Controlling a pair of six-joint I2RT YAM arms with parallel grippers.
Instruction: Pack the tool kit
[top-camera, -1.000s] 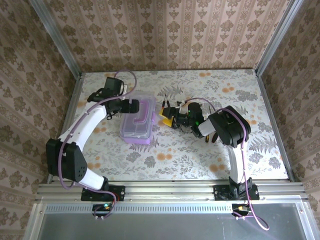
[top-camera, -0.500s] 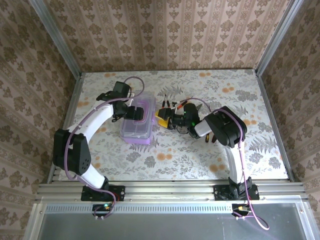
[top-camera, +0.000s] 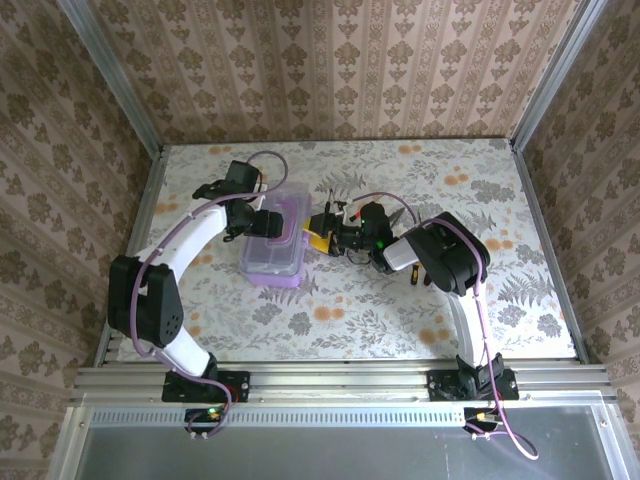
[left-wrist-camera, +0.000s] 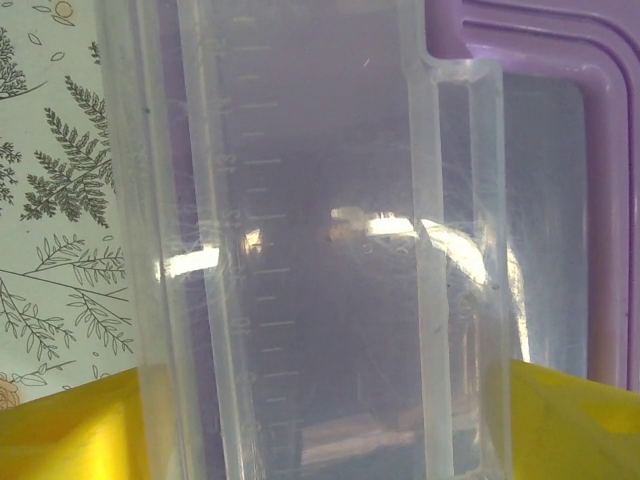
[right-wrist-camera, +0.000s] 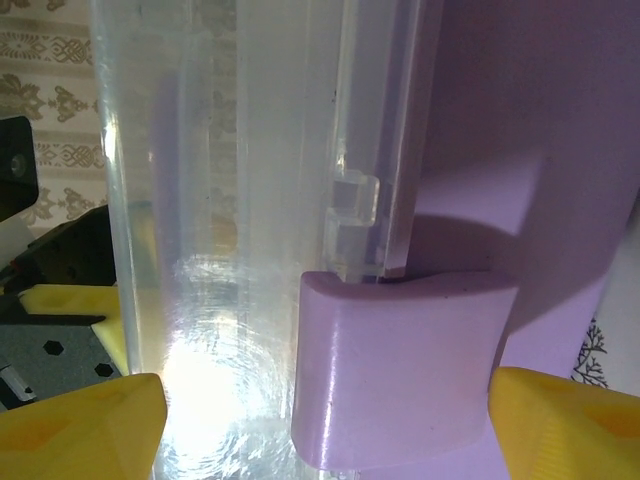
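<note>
- Left gripper (left-wrist-camera: 320, 430) has its yellow fingertips (left-wrist-camera: 60, 430) spread wide, one to either side of the clear lid (left-wrist-camera: 300, 250); whether they press on it cannot be told.
- Right gripper (right-wrist-camera: 325, 420) is also spread, its yellow fingertips (right-wrist-camera: 80, 420) flanking the lilac latch (right-wrist-camera: 400, 370) on the case's side.
- Seen from above, the lilac tool case (top-camera: 272, 262) lies left of centre between both grippers, the left over its left side and the right at its right edge.
- A few loose screwdrivers (top-camera: 335, 205) lie just right of the case.
- All of it rests on a table (top-camera: 400, 320) covered in a fern-and-orange-flower print.
- Brown damask wallpaper (top-camera: 350, 70) lines three sides, with an aluminium rail (top-camera: 330, 380) along the near edge.
</note>
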